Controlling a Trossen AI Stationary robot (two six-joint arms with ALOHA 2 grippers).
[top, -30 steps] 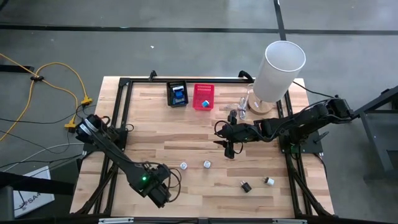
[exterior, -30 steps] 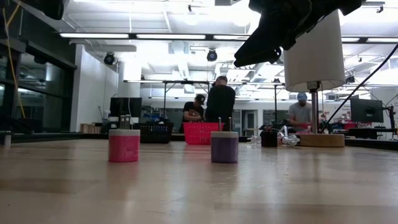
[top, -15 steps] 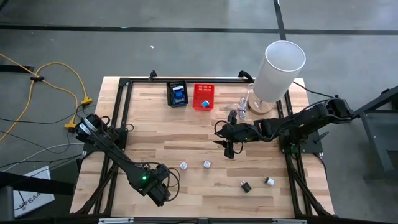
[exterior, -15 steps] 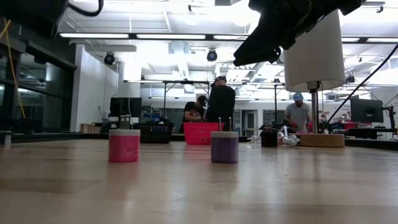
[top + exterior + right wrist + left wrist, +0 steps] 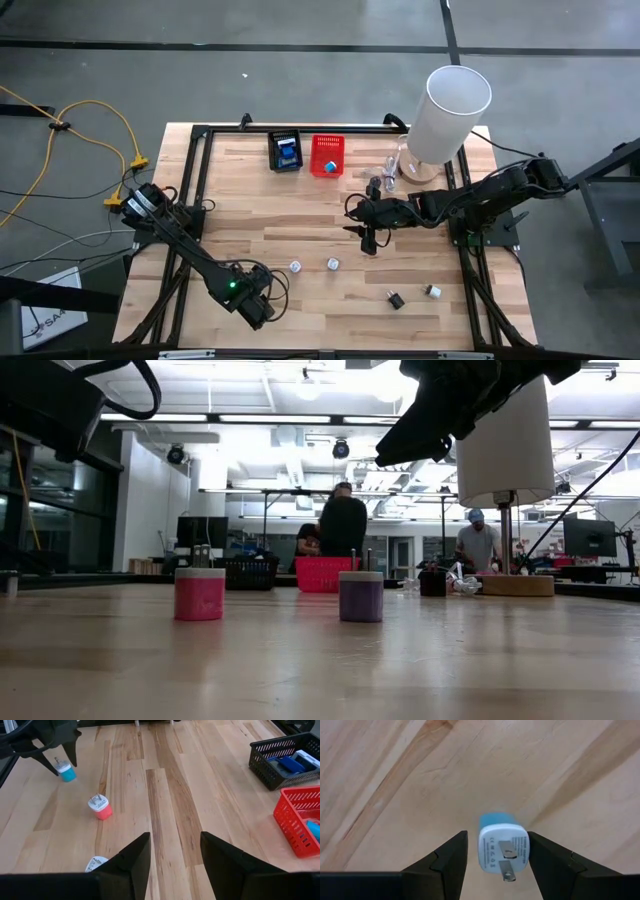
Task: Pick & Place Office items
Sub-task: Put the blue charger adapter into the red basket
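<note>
Wood table (image 5: 395, 770): blue plug (image 5: 502, 847) btwn left tool (image 5: 497, 857) fingers, apart, untouched.

Left gripper (image 5: 496, 852) held low over near-left table edge, fingers (image 5: 447, 857) parted. Right gripper (image 5: 366, 236) extended mid-table, fingers (image 5: 131, 862) apart, empty.
</note>
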